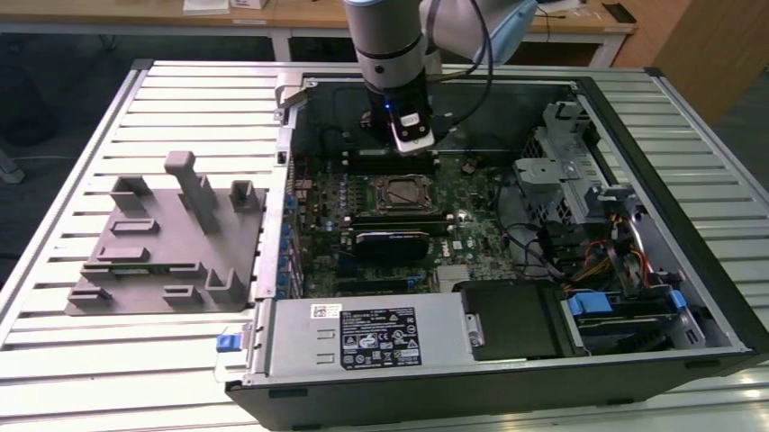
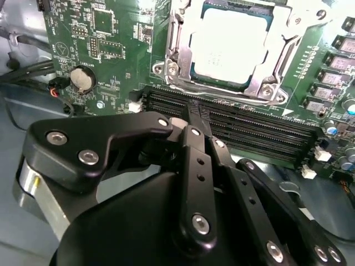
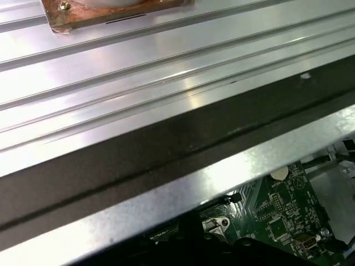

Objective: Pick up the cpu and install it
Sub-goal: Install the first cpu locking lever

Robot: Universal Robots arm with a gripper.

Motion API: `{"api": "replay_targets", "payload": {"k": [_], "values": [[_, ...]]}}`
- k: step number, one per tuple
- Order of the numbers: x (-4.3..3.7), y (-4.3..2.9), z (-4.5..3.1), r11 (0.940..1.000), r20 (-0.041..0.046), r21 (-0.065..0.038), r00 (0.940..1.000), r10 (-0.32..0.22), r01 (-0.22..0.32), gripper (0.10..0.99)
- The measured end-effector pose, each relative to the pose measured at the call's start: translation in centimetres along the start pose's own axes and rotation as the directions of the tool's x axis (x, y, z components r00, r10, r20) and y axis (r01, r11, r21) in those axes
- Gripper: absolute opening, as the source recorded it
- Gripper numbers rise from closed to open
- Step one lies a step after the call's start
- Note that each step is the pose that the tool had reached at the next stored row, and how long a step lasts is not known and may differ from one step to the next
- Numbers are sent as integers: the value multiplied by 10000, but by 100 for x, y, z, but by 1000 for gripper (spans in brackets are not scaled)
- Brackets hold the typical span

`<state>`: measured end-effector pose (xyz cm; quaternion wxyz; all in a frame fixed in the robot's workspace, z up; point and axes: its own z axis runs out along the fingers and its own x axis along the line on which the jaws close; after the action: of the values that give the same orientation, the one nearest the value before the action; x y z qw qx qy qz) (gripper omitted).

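The flat square silver-topped cpu (image 2: 226, 43) already sits in the metal-framed motherboard socket (image 2: 173, 44), so placement looks done. The black gripper (image 2: 194, 119) hovers just beside it over the black memory slots (image 2: 260, 136), fingers drawn together on nothing.

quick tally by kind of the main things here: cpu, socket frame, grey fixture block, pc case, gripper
cpu: 1, seated in the socket
socket frame: 1
grey fixture block: 1, on the slatted table beside the case
pc case: 1, open
gripper: 1, above the motherboard
total: 5
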<state>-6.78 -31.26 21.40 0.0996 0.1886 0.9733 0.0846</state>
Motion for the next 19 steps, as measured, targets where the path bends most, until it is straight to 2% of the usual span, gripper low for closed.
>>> {"api": "replay_targets", "payload": {"k": [1,4,8,15,16,19], "values": [[-1,1,1,10000,-23,10,10000,3,-3,106],[-16,6,7,9999,-193,142,9998,19,-17,106],[-52,19,18,9992,-436,412,9990,33,-16,106],[-126,43,39,9959,-911,906,9958,85,-2,106],[-132,38,39,9956,-933,938,9956,87,1,106],[-149,12,37,9951,-925,984,9957,91,1,106]]}}
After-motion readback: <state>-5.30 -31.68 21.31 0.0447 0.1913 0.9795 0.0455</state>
